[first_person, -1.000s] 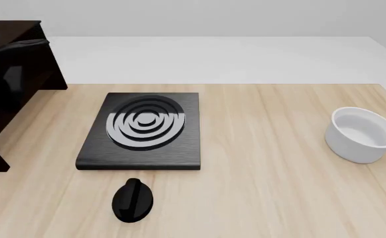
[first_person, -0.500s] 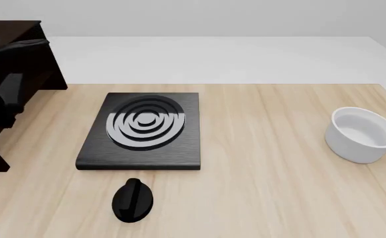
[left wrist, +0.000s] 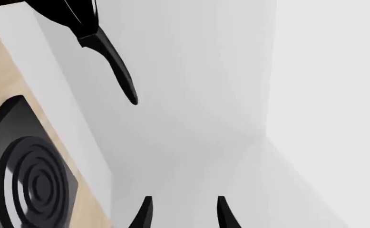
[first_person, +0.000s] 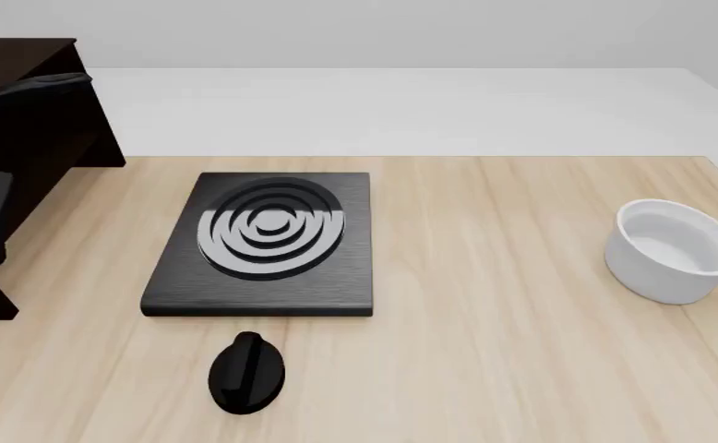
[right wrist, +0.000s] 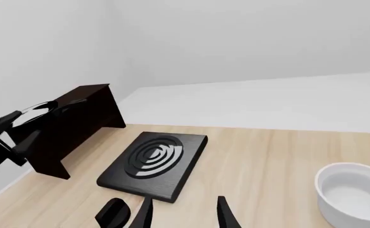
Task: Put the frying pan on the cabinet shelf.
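My left claw (left wrist: 181, 213) is open, two dark tips apart with nothing between them. It points up past the worktop (left wrist: 14, 71) edge at the plain pale wall. My right claw (right wrist: 181, 211) is open and empty too, hanging over the light wooden worktop (first_person: 495, 305).

The frying pan (right wrist: 36, 110) sits up on the dark cabinet shelf (right wrist: 86, 90) at the far left. Its long thin handle (left wrist: 115, 71) sticks out past the edge.

In the middle lies the square black burner plate (first_person: 264, 242) with silver rings. The small black knob (first_person: 247, 372) lies near its front edge. A white bowl (first_person: 672, 249) stands well apart at the right. Behind the worktop the floor and walls are plain white.
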`<state>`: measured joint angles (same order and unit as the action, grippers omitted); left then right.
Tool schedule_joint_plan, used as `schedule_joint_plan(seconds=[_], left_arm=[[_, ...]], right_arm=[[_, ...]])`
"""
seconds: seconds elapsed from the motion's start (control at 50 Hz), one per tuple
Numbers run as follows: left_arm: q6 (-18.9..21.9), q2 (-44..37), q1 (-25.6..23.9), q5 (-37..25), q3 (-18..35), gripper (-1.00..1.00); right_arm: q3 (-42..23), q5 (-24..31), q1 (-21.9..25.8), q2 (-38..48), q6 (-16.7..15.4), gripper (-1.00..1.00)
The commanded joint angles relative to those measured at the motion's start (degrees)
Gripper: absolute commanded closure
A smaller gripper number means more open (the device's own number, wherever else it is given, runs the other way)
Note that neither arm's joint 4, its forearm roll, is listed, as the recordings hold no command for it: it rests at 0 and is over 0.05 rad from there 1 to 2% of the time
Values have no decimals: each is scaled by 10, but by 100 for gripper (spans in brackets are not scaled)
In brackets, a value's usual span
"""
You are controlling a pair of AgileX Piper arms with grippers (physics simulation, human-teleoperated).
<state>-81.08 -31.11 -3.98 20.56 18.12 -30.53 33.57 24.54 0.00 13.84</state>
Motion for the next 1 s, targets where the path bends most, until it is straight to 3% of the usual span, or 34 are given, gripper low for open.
schedule_joint_plan(seconds=[0.02, 0.3, 0.44, 0.56, 1.0], left_arm=[[15, 124, -25, -115, -22, -100], [46, 231, -46, -265, -33, -100], [101, 256, -52, -331, -8, -100], [209, 218, -55, -387, 41, -100], [359, 187, -73, -450, 107, -100]], right_arm=[[-1, 1, 2, 0, -9, -100], [0, -4, -1, 0, -9, -100], [1, -6, 1, 0, -10, -100], [2, -9, 3, 0, -9, -100], [-1, -6, 5, 0, -7, -100]])
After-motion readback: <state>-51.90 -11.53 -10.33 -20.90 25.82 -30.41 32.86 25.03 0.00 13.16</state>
